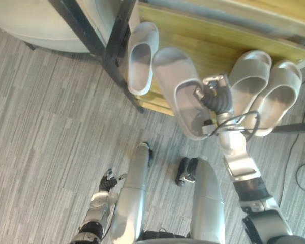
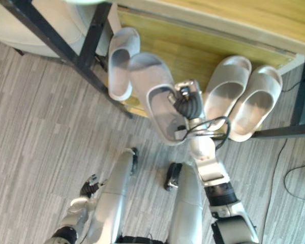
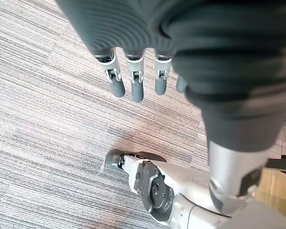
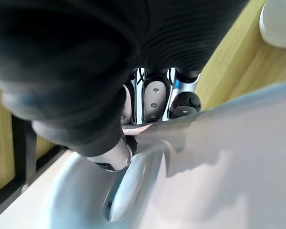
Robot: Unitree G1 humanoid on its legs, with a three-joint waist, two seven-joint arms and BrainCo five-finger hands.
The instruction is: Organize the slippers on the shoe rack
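Overhanging the shoe rack's (image 1: 213,55) near edge, the skewed slipper (image 1: 172,68) is clamped by the right hand (image 1: 213,97), evidently for squaring up; the left hand (image 1: 108,181) is held low, fingers apart.

The narrow foam slipper (image 1: 141,58) is a plain pale grey-white with no pattern; the broad foam slipper (image 1: 175,76) beside it has the same pale grey-white, darker grey in its hollow; the two rounded foam slippers further right, one (image 1: 250,73) and the other (image 1: 280,94), match them. The flat wooden shelf board (image 1: 213,43) is yellow-tan with a faint streaked grain; the slanted metal rack bars (image 1: 86,33) are black. The carpeted floor (image 1: 40,127) is grey, streaked with fine lighter and darker lines in plank-like blocks. The right hand (image 1: 216,99) has a dark ribbed cover; the left hand (image 3: 133,86) has silver fingers with dark grey tips.
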